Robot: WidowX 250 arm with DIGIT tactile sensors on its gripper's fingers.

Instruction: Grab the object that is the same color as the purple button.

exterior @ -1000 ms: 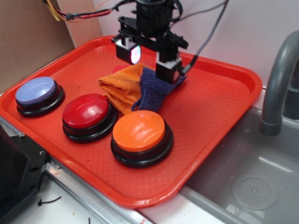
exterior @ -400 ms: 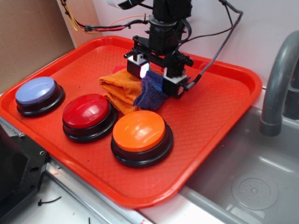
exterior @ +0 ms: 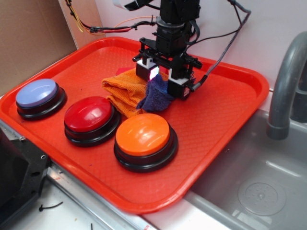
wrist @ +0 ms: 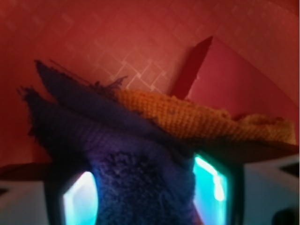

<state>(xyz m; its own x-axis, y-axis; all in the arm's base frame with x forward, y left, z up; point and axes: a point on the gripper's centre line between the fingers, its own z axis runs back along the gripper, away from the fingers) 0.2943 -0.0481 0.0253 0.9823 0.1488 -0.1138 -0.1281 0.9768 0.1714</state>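
On the far left of the red tray [exterior: 230, 120] I see the purple button [exterior: 38, 93], its pale lavender dome setting the colour I am after. Next come the red button [exterior: 90, 115] and the orange button [exterior: 144, 135], both the wrong colour. Behind them lies the orange cloth [exterior: 122, 88], and touching its right edge is the purple rag [exterior: 156, 97], bunched up with its top drawn between the fingers of the gripper [exterior: 160, 79]. In the wrist view the rag [wrist: 136, 178] fills the gap between the two glowing pads, so I read the jaws as still closing on it. The orange cloth [wrist: 197, 117] sits right behind it there, touching. I judge the rag light, soft and floppy: it will sag and drape when raised. Its fuzzy pile should grip well, but may snag the orange weave beside it. A bunched fold near the middle is the best hold.
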